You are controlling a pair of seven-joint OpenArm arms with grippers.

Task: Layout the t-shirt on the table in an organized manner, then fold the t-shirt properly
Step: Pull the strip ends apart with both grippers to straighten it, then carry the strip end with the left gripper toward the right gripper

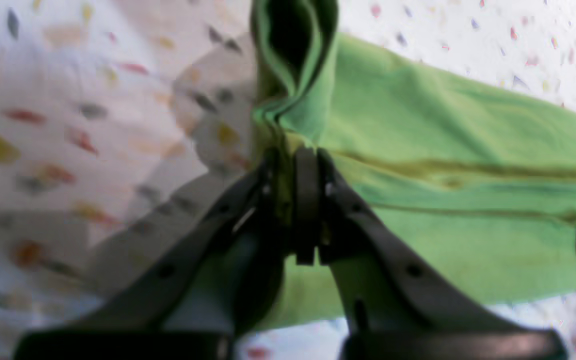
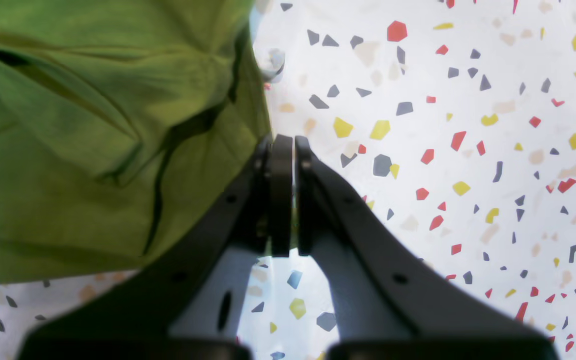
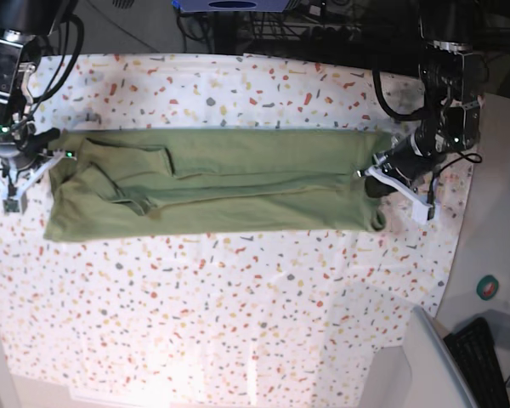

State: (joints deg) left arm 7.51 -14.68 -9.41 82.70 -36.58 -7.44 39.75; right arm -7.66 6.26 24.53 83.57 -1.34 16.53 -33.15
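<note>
Only the left tool pinches the t-shirt (image 3: 212, 191); once left tool (image 1: 295, 165) and right tool (image 2: 288, 150) are clamped on opposite ends, we should lift evenly and keep it taut over the table (image 3: 238, 323).

Black keyboard (image 3: 486, 361) — dark cables (image 3: 263, 25) behind

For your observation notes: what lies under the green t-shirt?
The speckled table shows on every side of the t-shirt, so the shirt lies on it. Anything beneath the folded cloth itself is covered from view.
</note>
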